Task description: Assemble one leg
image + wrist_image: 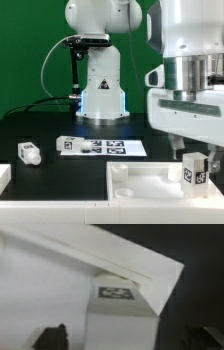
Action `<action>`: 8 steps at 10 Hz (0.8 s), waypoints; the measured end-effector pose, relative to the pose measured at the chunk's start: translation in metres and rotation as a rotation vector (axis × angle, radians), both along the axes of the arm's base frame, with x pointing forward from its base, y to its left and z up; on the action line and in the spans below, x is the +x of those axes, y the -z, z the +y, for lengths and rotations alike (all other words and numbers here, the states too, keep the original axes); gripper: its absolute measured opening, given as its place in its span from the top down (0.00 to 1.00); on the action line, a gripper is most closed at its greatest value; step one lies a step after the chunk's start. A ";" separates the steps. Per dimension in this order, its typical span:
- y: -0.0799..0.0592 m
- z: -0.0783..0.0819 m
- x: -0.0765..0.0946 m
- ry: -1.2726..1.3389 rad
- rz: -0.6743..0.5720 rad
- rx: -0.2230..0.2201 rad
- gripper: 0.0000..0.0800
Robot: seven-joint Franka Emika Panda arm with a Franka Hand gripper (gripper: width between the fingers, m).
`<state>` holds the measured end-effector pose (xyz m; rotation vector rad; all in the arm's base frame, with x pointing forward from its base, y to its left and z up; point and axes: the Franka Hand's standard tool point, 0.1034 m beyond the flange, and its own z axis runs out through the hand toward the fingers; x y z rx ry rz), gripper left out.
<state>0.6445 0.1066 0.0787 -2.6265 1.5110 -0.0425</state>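
Partly claw-hidden leg [193, 169] over tray [140, 187]

I see the marker board [101, 147] flat mid-table in front of the arm base [101, 90], a loose leg [28, 152] on the exterior view's left, the tray piece [150, 185] nearest the camera, and another leg [194, 168] upright at its right corner under the gripper [193, 152].

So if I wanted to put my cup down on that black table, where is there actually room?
The widest bare stretch of table lies between the robot's base and the marker board, running toward the exterior view's left, behind the loose leg. It is crowded at the exterior view's right, where the gripper is over a leg standing on the white tray-like piece.
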 end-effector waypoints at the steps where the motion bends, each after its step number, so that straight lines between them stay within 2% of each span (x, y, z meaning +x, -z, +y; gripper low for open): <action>1: 0.003 0.004 -0.002 -0.197 0.008 -0.009 0.21; 5: 0.005 0.004 -0.003 -0.491 -0.011 -0.027 0.19; 6: 0.006 0.005 -0.003 -0.589 -0.017 -0.039 0.19; 7: 0.007 0.007 -0.004 -0.811 -0.022 -0.076 0.19; 8: 0.007 0.008 -0.005 -0.913 -0.027 -0.085 0.19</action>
